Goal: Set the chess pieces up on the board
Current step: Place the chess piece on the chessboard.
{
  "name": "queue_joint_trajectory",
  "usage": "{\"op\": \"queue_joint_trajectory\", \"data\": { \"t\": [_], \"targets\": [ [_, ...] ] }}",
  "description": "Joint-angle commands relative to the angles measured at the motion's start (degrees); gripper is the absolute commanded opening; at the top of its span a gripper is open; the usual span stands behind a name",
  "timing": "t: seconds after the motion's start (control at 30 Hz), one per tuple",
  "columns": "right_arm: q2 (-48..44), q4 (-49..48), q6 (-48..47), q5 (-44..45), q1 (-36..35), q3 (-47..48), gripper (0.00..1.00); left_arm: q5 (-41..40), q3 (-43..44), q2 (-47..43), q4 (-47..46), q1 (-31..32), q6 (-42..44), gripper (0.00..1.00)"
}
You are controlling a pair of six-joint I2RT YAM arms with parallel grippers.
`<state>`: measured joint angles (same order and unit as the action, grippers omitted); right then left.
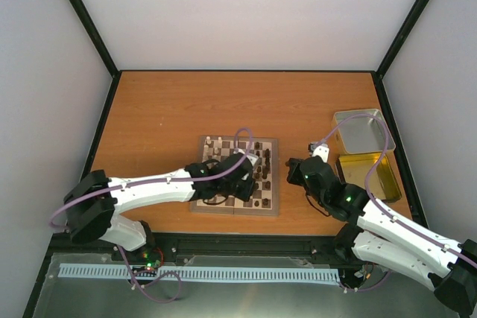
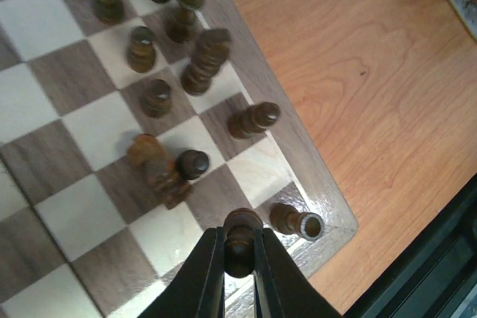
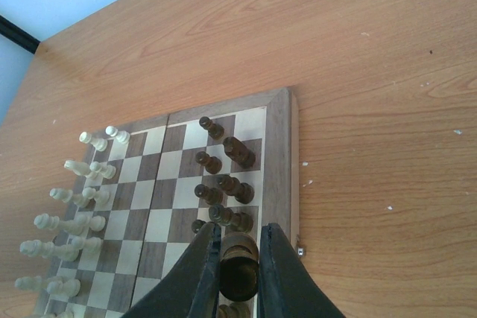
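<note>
I am pinching a dark chessman [image 2: 241, 234] in the left claw [image 2: 240, 242] above the board [image 2: 82, 214] corner; right claw [image 3: 239, 237] clamping a broader chessman [image 3: 238, 272].

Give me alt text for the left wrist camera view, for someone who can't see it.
The left gripper is shut on a dark brown chess piece at the corner of the board. Another dark piece lies tipped over beside it, and other dark pieces stand on nearby squares.

The board [image 1: 264, 210] lies in the middle of the table [image 1: 164, 109], the chess pieces [image 3: 229, 184] stand along its right side, and two metal trays [image 1: 363, 133] lie further right.
</note>
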<state>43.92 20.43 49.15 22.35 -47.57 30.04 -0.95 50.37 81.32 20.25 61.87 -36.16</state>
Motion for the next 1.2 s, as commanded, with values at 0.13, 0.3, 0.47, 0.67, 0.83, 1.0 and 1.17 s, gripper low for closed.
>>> {"op": "queue_joint_trajectory", "data": {
  "t": [0.13,0.3,0.47,0.67,0.83,1.0,1.17],
  "targets": [
    [-0.2,0.1,1.3,1.9,0.3,-1.2,0.03,-6.3,5.8,7.5,1.6,5.7,2.8,0.03],
    [-0.5,0.2,1.3,1.9,0.3,-1.3,0.03,-7.7,6.6,9.9,1.8,6.1,2.8,0.03],
    [-0.7,0.3,1.5,1.8,0.3,-1.5,0.03,-8.6,7.1,11.1,2.9,6.1,3.0,0.04],
    [-0.8,0.0,1.4,1.5,0.3,-1.7,0.03,-7.9,7.4,12.1,3.1,6.1,3.1,0.07],
    [-0.9,-0.1,1.3,1.3,0.3,-1.8,0.03,-8.3,7.7,12.5,3.6,6.1,3.1,0.12],
    [-1.2,-0.3,1.1,0.8,0.3,-1.7,0.03,-8.8,8.4,12.0,4.6,6.1,2.9,0.23],
    [-2.7,-1.4,-1.9,-1.6,0.3,-2.1,0.03,-7.2,8.4,10.5,4.2,6.1,3.4,0.32]
  ]
}}
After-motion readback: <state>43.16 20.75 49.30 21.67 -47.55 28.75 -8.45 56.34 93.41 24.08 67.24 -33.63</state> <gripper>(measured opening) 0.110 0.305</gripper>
